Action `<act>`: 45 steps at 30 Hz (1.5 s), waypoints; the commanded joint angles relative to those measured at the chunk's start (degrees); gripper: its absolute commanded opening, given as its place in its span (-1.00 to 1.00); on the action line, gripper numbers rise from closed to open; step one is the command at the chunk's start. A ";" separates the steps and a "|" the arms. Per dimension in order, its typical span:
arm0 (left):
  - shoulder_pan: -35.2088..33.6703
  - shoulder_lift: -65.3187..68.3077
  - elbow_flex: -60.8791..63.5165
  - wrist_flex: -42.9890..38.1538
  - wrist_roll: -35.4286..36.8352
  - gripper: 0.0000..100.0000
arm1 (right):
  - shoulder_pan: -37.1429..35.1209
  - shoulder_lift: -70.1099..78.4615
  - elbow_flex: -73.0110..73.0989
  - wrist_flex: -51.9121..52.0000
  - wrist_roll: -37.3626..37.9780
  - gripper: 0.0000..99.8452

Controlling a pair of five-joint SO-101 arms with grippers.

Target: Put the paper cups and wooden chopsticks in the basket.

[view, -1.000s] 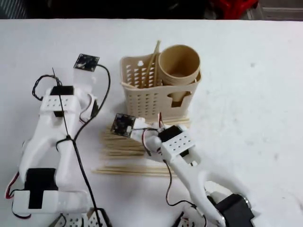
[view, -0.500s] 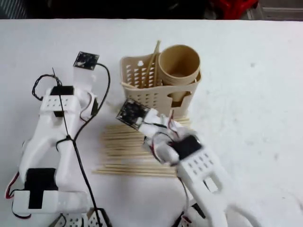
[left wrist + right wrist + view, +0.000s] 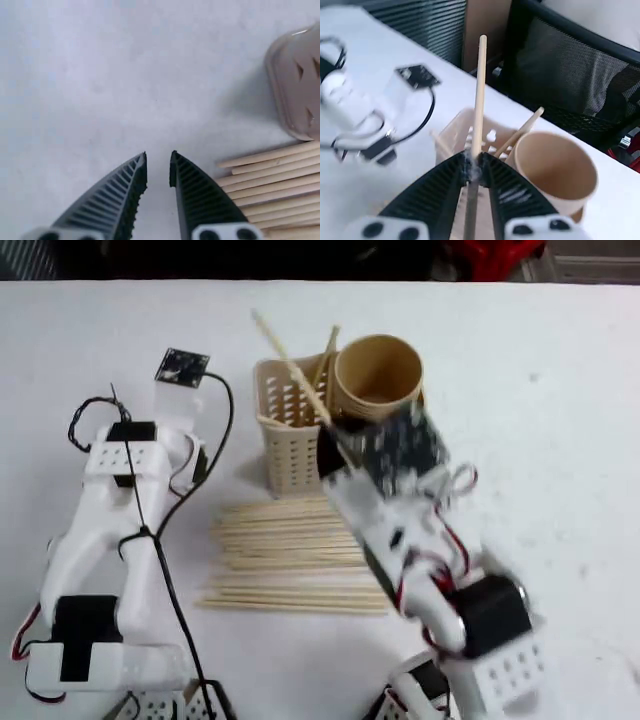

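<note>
My right gripper point(image 3: 474, 167) is shut on one wooden chopstick point(image 3: 480, 90), held above the table beside the beige basket point(image 3: 290, 445). In the high view that chopstick point(image 3: 290, 360) slants up and to the left across the basket's top. A paper cup point(image 3: 378, 375) stands in the basket's right half, and a few chopsticks point(image 3: 325, 355) lean in its left half. A pile of chopsticks point(image 3: 290, 555) lies on the table in front of the basket. My left gripper point(image 3: 157, 162) hovers narrowly open over bare table, left of the pile point(image 3: 270, 180), with nothing between its fingers.
The left arm point(image 3: 115, 500) lies along the table's left side with its cable point(image 3: 215, 430) trailing back toward the table's front edge. The right arm's base point(image 3: 490, 640) stands at the front right. White table point(image 3: 540, 420) stretches to the right of the basket. A dark chair point(image 3: 570, 65) stands beyond the table.
The right arm has risen from the pile with one chopstick in its gripper and swung up and back to the basket. The left arm has kept still.
</note>
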 commanded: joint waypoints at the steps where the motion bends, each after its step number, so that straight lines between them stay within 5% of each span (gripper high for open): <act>1: -0.22 -0.13 -1.05 -0.88 0.70 -0.80 | 1.19 10.59 -10.64 -7.52 -5.01 -0.97; 10: -0.22 -0.13 -1.05 -0.88 0.70 -0.80 | 1.10 31.08 -22.68 -21.14 -15.65 -0.97; 21: -0.22 -0.13 -1.05 -0.88 0.70 -0.80 | -1.98 28.70 -18.73 -26.59 -20.31 -0.97; 32: -0.57 -0.57 -2.02 -5.27 0.62 -0.80 | -6.73 9.80 16.70 -45.23 -6.15 -0.97; 45: 2.15 0.84 -36.48 3.96 0.35 -0.80 | -7.60 16.75 11.16 -44.26 1.67 -0.97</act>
